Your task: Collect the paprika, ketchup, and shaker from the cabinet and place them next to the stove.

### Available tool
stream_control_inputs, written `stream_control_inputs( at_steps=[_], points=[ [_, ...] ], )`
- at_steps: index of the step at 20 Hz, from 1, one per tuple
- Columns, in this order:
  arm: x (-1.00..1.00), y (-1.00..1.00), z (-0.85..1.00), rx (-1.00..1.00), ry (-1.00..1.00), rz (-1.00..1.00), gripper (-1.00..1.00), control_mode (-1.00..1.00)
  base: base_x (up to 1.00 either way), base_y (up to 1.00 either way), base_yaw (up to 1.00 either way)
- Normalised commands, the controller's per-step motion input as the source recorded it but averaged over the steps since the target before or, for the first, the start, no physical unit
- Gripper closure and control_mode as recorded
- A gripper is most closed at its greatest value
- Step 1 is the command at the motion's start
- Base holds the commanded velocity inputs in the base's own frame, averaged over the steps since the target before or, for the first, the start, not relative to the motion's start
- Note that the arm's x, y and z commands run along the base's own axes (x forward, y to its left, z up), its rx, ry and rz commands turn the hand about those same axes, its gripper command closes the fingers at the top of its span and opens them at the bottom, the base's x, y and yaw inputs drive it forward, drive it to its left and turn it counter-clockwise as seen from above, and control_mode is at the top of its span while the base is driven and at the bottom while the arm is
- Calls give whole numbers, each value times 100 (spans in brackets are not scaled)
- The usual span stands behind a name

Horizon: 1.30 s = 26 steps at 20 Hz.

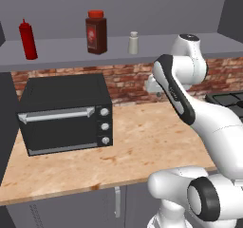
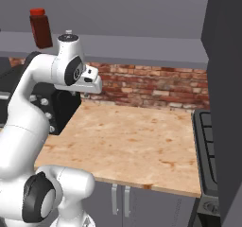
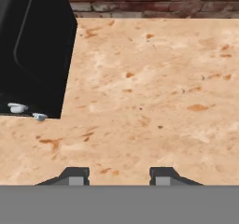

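Note:
On the grey cabinet shelf (image 1: 61,56) stand the slim red ketchup (image 1: 27,39) at the left, the dark paprika (image 1: 96,32) with its red cap in the middle, and the small pale shaker (image 1: 133,42) to its right. The right base view also has the paprika (image 2: 40,28) on the cabinet shelf (image 2: 142,48). My gripper (image 3: 116,176) hangs well below the shelf, over the wooden counter, pointing down. Its fingertips (image 3: 74,175) stand apart with bare counter between them, holding nothing. The black stove (image 1: 230,101) lies at the counter's right end, and its edge (image 2: 208,141) also shows from the other side.
A black toaster oven (image 1: 66,113) with silver knobs sits on the left of the counter (image 1: 152,141), under the shelf; its corner (image 3: 32,45) is close to my hand. A brick wall (image 2: 151,86) backs the counter. A dark tall panel (image 2: 227,103) rises by the stove.

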Motion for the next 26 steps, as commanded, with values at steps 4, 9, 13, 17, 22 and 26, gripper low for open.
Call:
stream_control_inputs(
  at_steps=[4,9,13,17,22,26],
  points=[
    [-16,0,0,0,-5,0,-100,-100,0,0,0],
    [-51,0,3,0,-21,-1,-100,-100,0,0,0],
    [-61,9,27,1,-33,-2,-100,-100,0,0,0],
    [-37,24,58,3,-32,0,-100,-100,0,0,0],
    [0,44,79,3,-31,-3,-100,-100,0,0,0],
    [0,39,86,3,-28,-2,-100,-100,0,0,0]
  ],
)
